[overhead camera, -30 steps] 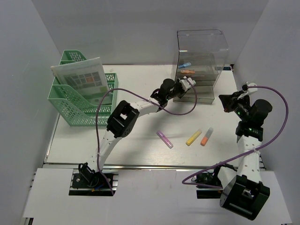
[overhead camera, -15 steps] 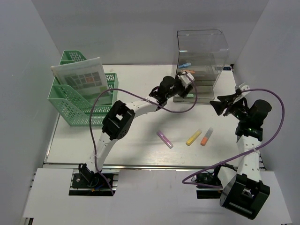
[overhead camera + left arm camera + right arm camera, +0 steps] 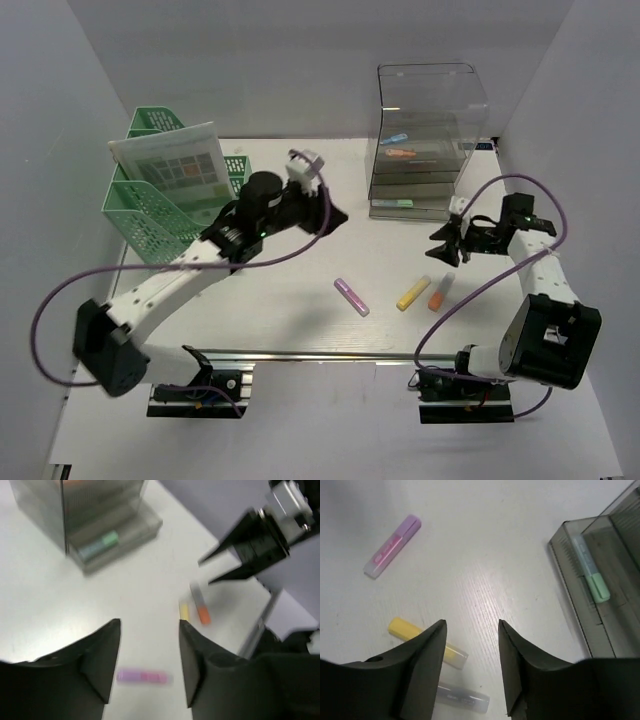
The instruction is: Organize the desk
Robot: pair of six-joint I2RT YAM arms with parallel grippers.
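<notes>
On the white desk lie three loose highlighters: purple, yellow and orange. My left gripper hangs open and empty above the desk's middle, up and left of the purple highlighter, which shows between its fingers. My right gripper, also open and empty, hovers just above the yellow and orange highlighters, with their ends showing between its fingers. A green highlighter lies in the bottom tray of the clear drawer organizer.
A green mesh file basket holding a booklet stands at the back left. The organizer's upper trays hold blue and orange highlighters. Pale grey walls enclose the desk on three sides, and a metal rail runs along its front edge.
My left arm has drawn back from the organizer toward the desk's middle and its jaws have opened. My right gripper has opened and dropped leftward over the yellow and orange highlighters.
</notes>
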